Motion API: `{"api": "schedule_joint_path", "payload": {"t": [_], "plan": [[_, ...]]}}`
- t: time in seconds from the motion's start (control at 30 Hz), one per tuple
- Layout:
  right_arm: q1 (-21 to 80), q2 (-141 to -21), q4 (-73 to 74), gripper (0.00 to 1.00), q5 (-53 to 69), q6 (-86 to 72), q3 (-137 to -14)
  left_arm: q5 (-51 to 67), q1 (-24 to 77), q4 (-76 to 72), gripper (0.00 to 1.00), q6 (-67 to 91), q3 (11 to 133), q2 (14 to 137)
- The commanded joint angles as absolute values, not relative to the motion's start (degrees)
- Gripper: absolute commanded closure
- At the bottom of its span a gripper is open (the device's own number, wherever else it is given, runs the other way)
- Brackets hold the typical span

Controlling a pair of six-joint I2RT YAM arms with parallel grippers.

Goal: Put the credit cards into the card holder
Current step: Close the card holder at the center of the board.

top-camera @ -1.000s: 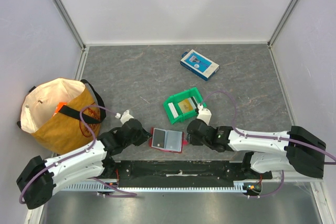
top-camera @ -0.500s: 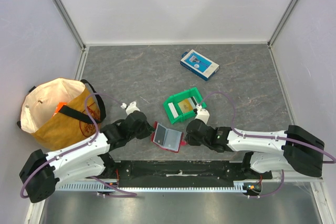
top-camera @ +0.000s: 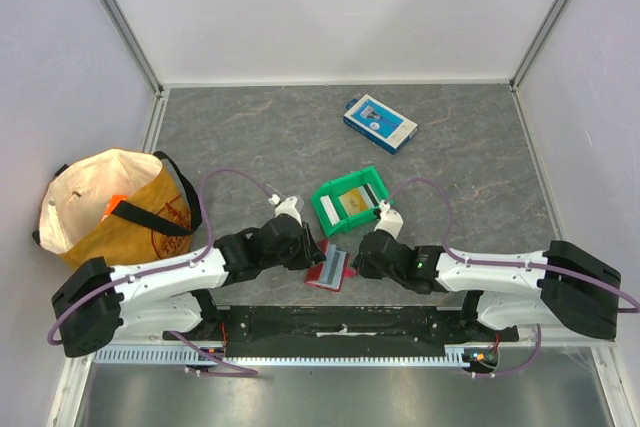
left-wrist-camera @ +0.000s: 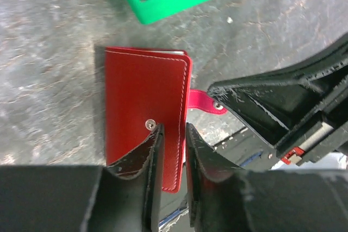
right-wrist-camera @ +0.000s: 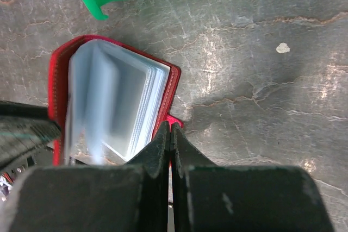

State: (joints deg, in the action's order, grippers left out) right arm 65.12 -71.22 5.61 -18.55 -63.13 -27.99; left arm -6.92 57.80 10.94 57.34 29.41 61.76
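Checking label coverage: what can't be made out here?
- Thin plastic credit cards in the green plastic bin: top view too small to count; wrist views crop it.
- Any inside the red folding card holder: right wrist view, clear sleeves motion-blurred.
- Cream-and-tan cloth bag contents: top view, its rim hides most.

**Bin, box and bag share grey tabletop**

A green plastic open-topped bin (top-camera: 326, 209) sits mid-table on the mottled grey stone-look surface (top-camera: 240, 137). A blue-and-white rectangular box (top-camera: 380, 123) lies well behind it. A tan-and-cream cloth bag (top-camera: 110, 232) with black straps stands far left.
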Motion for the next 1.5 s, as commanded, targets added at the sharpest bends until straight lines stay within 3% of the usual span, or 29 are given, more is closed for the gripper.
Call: {"api": "schedule_joint_path", "payload": {"t": [0.0, 0.2, 0.33, 0.57, 0.73, 0.83, 1.1, 1.47], "plan": [[65.1, -68.6, 4.0, 1.0, -21.8, -64.7, -27.0, -0.3, 59.0, 2.8, 0.69, 53.1, 28.5, 63.4], [65.1, -67.3, 5.1, 1.0, -23.0, -65.4, -26.8, 0.2, 59.0, 2.1, 0.64, 52.1, 27.0, 62.1], [65.1, -67.4, 5.3, 1.0, -23.4, -65.1, -27.1, 1.7, 58.9, 1.9, 0.53, 49.4, 28.1, 62.4], [65.1, -68.3, 5.5, 1.0, -23.4, -64.8, -27.8, 14.7, 59.0, -2.0, 0.53, 45.2, 30.0, 71.6], [65.1, -67.9, 5.8, 1.0, -23.5, -64.5, -27.8, 11.4, 58.9, -0.4, 0.53, 43.9, 29.9, 69.7], [65.1, -67.6, 6.0, 1.0, -23.7, -64.1, -28.2, 7.1, 58.9, 4.6, 0.69, 43.2, 30.7, 69.2], [65.1, -68.6, 6.0, 1.0, -23.2, -63.2, -29.4, -4.2, 58.8, 10.5, 0.87, 43.4, 32.9, 67.9], [65.1, -69.4, 6.0, 1.0, -22.5, -62.5, -30.6, -6.2, 58.9, 7.2, 0.91, 42.7, 33.9, 73.0]]}}
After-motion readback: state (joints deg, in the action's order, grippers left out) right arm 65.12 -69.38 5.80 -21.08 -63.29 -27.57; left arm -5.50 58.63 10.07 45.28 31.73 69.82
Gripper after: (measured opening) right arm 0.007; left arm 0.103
